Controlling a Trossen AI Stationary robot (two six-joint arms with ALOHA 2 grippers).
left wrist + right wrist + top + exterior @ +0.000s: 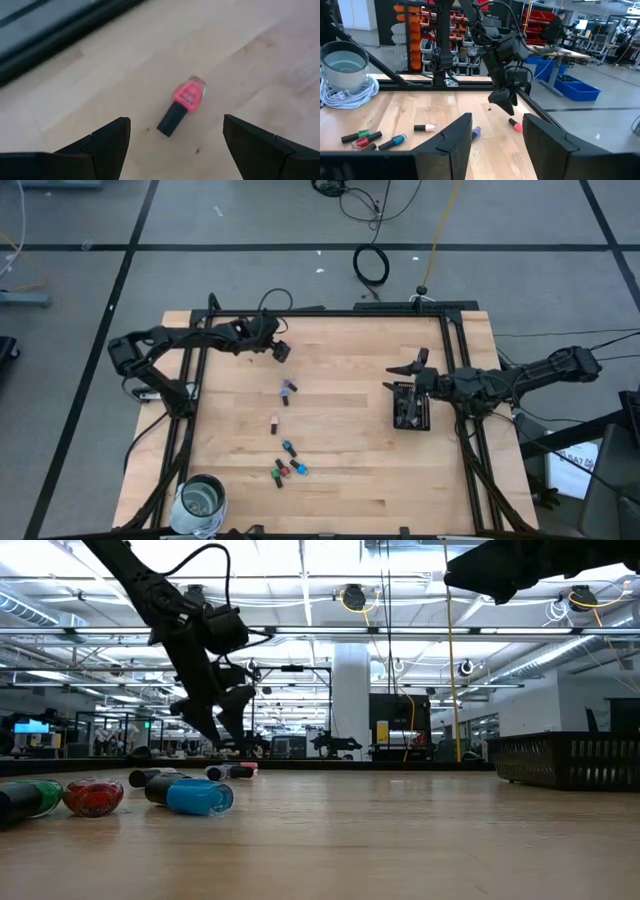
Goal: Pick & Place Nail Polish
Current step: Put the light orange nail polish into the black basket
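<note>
L fingers (175,145) spread over pink bottle (183,104); black tray (411,407) far off.

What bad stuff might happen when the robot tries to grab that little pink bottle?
1. The small pink nail polish bottle with a dark cap lies on its side on the wooden table; it may roll away when the open left gripper closes.
2. It lies slanted between the fingers, so they might pinch only the cap and drop it.

Pale, smooth wooden table (350,430); glossy glass-like pink nail polish bottle (189,93) with matt dark cap.
</note>
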